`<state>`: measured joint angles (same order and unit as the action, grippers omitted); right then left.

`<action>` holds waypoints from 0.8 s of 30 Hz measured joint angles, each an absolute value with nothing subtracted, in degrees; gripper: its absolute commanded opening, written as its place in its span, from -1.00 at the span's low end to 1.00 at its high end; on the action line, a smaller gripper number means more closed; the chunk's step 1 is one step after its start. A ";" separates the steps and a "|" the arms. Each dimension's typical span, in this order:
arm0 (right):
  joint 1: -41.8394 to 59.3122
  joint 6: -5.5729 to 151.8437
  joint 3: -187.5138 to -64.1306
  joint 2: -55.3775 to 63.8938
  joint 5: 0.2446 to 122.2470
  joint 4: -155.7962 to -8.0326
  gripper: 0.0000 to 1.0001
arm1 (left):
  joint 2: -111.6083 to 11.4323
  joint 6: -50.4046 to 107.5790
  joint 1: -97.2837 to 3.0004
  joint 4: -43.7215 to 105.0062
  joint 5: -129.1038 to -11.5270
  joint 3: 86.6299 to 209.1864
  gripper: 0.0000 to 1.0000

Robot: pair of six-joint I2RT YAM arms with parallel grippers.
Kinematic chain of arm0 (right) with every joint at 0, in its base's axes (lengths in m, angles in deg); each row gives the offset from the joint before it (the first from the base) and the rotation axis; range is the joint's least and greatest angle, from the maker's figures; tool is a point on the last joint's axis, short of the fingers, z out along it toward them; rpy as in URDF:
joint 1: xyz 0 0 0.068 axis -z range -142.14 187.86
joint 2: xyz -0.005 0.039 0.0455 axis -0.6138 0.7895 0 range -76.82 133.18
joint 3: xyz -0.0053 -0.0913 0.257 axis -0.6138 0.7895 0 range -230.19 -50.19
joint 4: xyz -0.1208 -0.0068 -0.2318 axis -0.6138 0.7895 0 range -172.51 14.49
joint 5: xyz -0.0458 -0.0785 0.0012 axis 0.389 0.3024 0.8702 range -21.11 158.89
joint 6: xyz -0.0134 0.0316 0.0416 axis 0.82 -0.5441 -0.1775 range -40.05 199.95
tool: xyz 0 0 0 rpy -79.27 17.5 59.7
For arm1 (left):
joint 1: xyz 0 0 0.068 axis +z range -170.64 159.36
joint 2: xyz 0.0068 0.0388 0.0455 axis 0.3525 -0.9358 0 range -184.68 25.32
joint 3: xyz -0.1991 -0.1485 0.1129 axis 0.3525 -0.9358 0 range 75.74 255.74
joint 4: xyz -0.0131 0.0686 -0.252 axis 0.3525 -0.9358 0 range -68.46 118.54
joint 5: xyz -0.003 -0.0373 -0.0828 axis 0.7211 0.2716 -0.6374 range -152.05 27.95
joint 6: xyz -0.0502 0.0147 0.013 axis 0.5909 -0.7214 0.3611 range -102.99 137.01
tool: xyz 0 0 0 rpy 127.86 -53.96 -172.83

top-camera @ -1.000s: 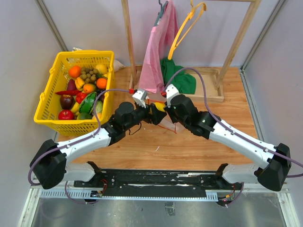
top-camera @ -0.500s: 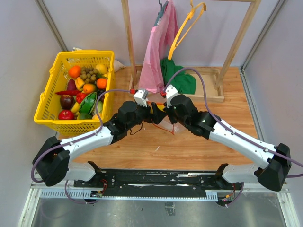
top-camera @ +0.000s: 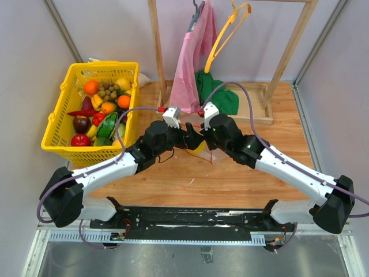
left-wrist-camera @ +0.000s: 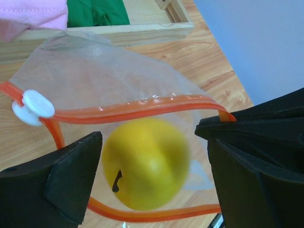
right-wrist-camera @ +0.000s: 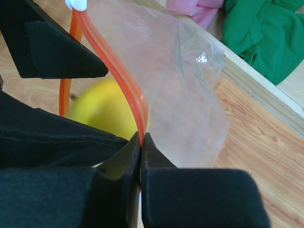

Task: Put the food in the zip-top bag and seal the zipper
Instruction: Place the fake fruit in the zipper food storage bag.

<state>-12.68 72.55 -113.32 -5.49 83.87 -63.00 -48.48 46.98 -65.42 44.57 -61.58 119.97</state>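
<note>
Top view: both arms meet mid-surface (top-camera: 173, 184). The basket (top-camera: 57, 130) of food sits at 10 o'clock from them. The lemon (top-camera: 199, 148) is a yellow patch just under the tips. The bag (top-camera: 218, 156) is barely readable and jaw states can't be told here. Only this view shows how much food remains.

Left wrist: the left pincer (left-wrist-camera: 149, 137) is wide, gripping nothing. The lemon is blurred between its fingers (left-wrist-camera: 71, 175), inside the zipper (left-wrist-camera: 133, 108) loop, with a gap on the 3 o'clock side. The white slider (left-wrist-camera: 32, 107) is at 9 o'clock. This view best shows the mouth open.

Right wrist: the right pincer (right-wrist-camera: 141, 142) is clamped on the zipper strip, holding the mouth up, with the lemon at 9 o'clock behind it. This view best shows that pinch.

Risk: the lemon looks loose, so it may clip the 6 o'clock strip and roll onto the surface if the mouth sags. If the pinch slips, the mouth collapses.
</note>
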 measured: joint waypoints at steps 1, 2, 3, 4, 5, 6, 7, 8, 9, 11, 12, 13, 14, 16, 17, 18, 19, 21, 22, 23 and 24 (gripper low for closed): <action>-12.66 72.51 -113.32 -5.49 83.87 -63.00 -0.99 | -48.46 47.09 -65.42 44.22 -61.52 120.29 0.95; -12.57 72.44 -113.32 -5.49 83.85 -63.00 -0.99 | -48.46 47.29 -65.42 43.70 -61.47 120.71 0.97; -12.51 72.44 -113.32 -5.49 83.83 -63.00 -0.99 | -48.46 47.42 -65.42 43.02 -61.45 121.12 0.97; -12.40 72.42 -113.32 -5.49 83.74 -63.00 -0.99 | -48.46 47.53 -65.42 42.43 -61.43 121.52 0.98; -12.31 72.40 -113.32 -5.49 83.74 -63.00 -0.99 | -48.46 47.73 -65.42 41.84 -61.43 121.91 0.97; -12.31 72.38 -113.32 -5.49 83.69 -63.00 -0.99 | -48.46 47.92 -65.42 41.16 -61.41 122.37 0.97; -12.31 72.35 -113.32 -5.49 83.65 -63.00 -0.99 | -48.46 48.16 -65.42 40.22 -61.41 123.03 0.97; -12.31 72.33 -113.32 -5.49 83.65 -63.02 -0.99 | -48.46 48.36 -65.42 39.30 -61.41 123.59 0.97; -12.31 72.33 -113.32 -5.49 83.67 -63.05 -0.99 | -48.42 48.47 -65.42 38.32 -61.41 124.23 0.97; -12.31 72.27 -113.32 -5.49 83.65 -63.18 -0.99 | -48.00 49.00 -65.44 36.22 -61.13 125.28 0.95; -12.31 72.27 -113.32 -5.49 83.63 -63.18 -0.99 | -47.61 49.19 -65.44 35.26 -60.80 125.63 0.92; -12.31 72.25 -113.32 -5.51 83.61 -63.18 -0.99 | -47.06 49.45 -65.44 33.95 -60.25 126.06 0.90; -12.31 72.25 -113.32 -5.56 83.56 -63.18 -0.99 | -46.25 49.83 -65.44 32.20 -59.51 126.65 0.87; -12.29 72.22 -113.32 -5.65 83.50 -63.20 -0.99 | -44.77 50.44 -65.46 28.99 -58.04 127.97 0.80; -12.22 72.22 -113.32 -5.71 83.43 -63.20 -0.99 | -44.18 50.79 -65.46 27.48 -57.34 128.64 0.76; -11.98 72.22 -113.32 -5.75 83.32 -63.24 -0.99 | -43.56 51.16 -65.46 25.69 -56.36 129.52 0.73; -11.76 72.22 -113.32 -5.84 83.30 -63.29 -0.99 | -43.11 51.60 -65.46 24.35 -55.53 130.15 0.71; -11.19 72.20 -113.32 -5.91 83.32 -63.44 -0.99 | -42.25 52.40 -65.46 21.88 -54.02 130.87 0.65; -11.15 72.18 -113.32 -5.91 83.30 -63.44 -0.99 | -41.90 52.86 -65.46 20.92 -53.41 130.92 0.60; -11.11 72.18 -113.32 -5.91 83.32 -63.46 -0.99 | -41.68 53.24 -65.46 19.81 -52.78 130.92 0.54; -11.11 72.18 -113.30 -5.91 83.30 -63.44 -0.99 | -41.68 53.56 -65.46 18.78 -52.21 130.92 0.50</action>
